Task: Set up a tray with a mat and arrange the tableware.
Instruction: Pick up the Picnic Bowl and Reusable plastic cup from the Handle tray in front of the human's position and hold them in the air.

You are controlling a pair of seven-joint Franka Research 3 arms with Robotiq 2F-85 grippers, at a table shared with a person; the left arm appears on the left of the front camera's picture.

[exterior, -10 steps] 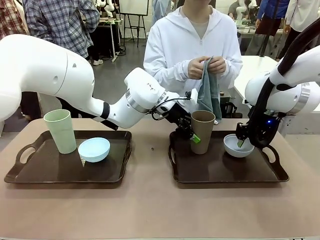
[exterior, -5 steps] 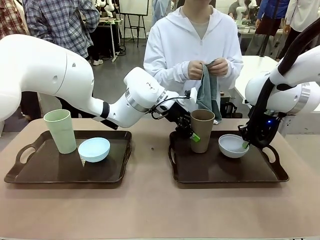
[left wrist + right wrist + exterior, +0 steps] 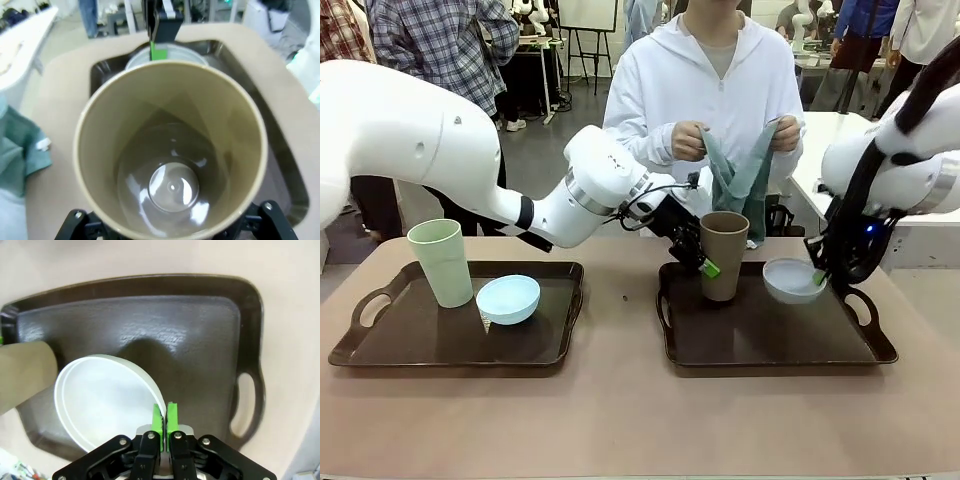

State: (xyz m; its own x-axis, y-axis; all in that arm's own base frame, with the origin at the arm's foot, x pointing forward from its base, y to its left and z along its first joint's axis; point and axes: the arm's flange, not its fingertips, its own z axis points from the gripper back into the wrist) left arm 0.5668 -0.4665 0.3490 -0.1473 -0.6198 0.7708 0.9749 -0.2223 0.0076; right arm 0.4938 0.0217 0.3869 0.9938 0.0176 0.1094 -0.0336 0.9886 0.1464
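— Two pieces are in our grip: left gripper [image 3: 712,266] clamped round the brown cup [image 3: 724,250], right gripper [image 3: 164,417] pinching the rim of the white bowl [image 3: 105,400], both over the right tray [image 3: 770,340].
— And the mat [image 3: 735,180]?
— Spread between the person's hands [image 3: 688,140], not yet laid, so we reckon we're early.
— What about the left tray [image 3: 450,340]?
— We see the green cup [image 3: 440,262] and blue bowl [image 3: 508,298] standing on it, no mat under them. Matting and arranging are left.
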